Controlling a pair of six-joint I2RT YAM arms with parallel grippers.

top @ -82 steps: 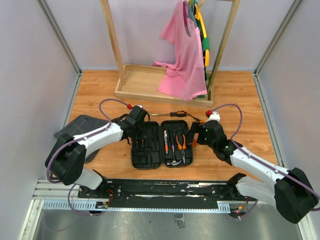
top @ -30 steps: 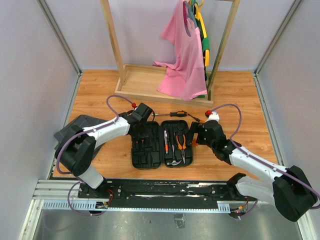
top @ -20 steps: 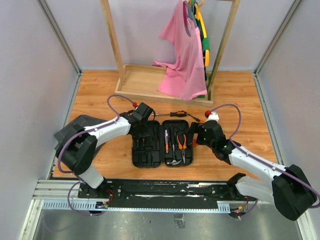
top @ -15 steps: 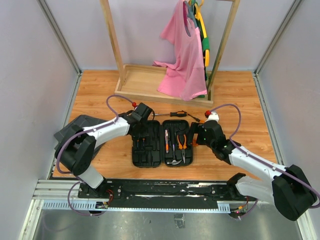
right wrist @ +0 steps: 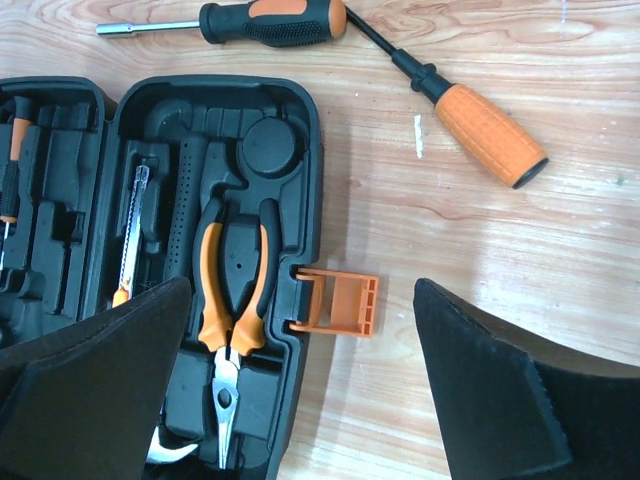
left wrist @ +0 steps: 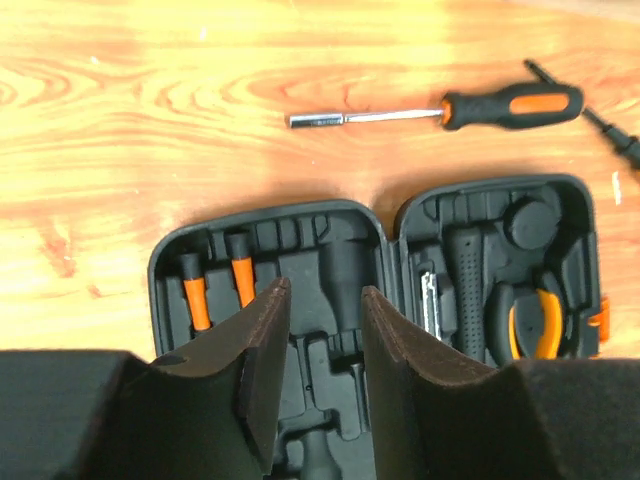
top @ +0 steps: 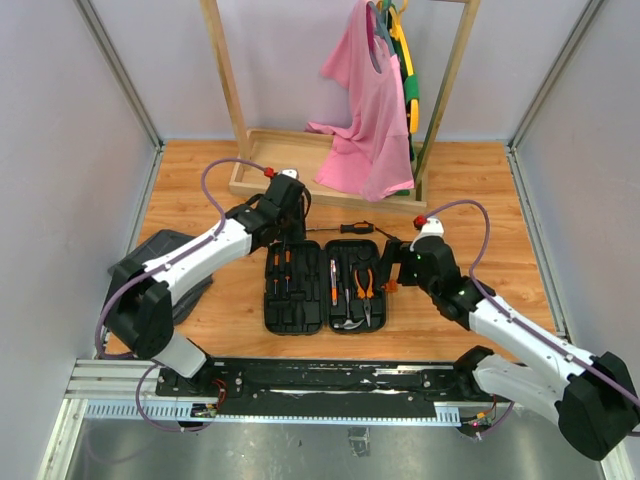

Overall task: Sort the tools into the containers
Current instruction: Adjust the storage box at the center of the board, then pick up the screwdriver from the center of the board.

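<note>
The black tool case [top: 300, 312] lies open on the wooden table. Its right half holds orange-handled pliers [right wrist: 235, 290], a hammer [right wrist: 185, 215] and a thin bar [right wrist: 130, 240]. Two small screwdrivers [left wrist: 195, 295] sit in its left half. My left gripper [left wrist: 320, 310] hovers over that left half [left wrist: 340, 250], open by a narrow gap and holding nothing. My right gripper [right wrist: 300, 320] stands wide open above the orange latch [right wrist: 340, 303]. A black-and-orange screwdriver [right wrist: 270, 20] and an orange-handled one [right wrist: 480, 125] lie on the table beyond the case.
A wooden clothes rack with a tray base [top: 285, 165] stands behind the case, with a pink shirt [top: 365, 120] hanging on it. Dark grey fabric [top: 160, 255] lies at the left edge. Grey walls enclose the table on three sides.
My left gripper has lifted back from the case's left half towards the rack, and its jaws have parted. The right gripper has barely moved and stays open.
</note>
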